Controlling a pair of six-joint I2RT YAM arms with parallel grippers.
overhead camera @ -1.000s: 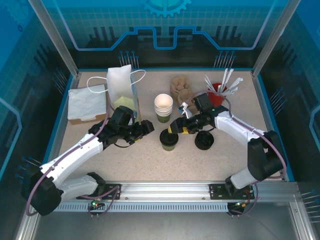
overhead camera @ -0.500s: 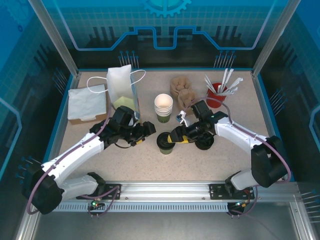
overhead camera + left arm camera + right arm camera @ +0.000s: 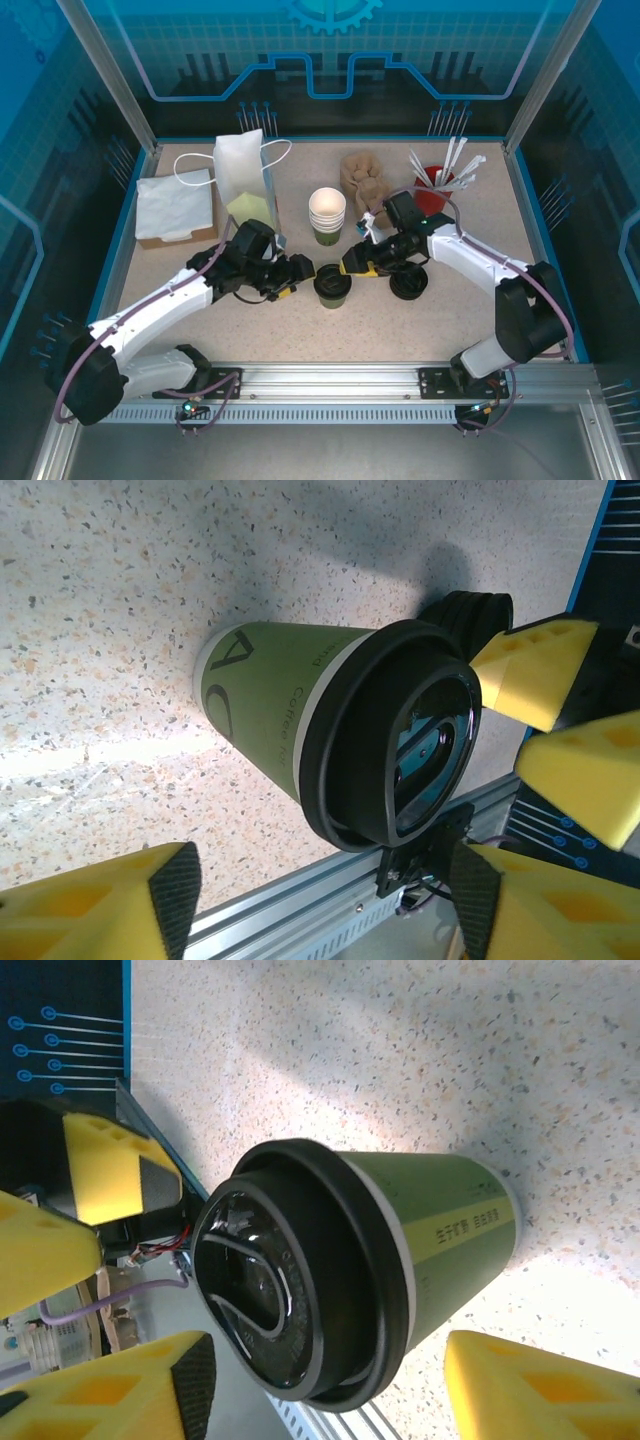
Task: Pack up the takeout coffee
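The cup [image 3: 333,288] stands upright. Left gripper [image 3: 303,271], jaws open, is at its 10 o'clock; right gripper [image 3: 352,266], jaws open, at 1 o'clock.

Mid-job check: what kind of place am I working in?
Probably a robot test cell dressed as a coffee takeout counter: blue printed panels and aluminium frame around the table, with a white paper bag, stacked paper cups and a red pot of wrapped straws.

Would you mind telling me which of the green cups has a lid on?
The single cup in front, capped in black; the stacked cups behind it are open, showing cream rims.
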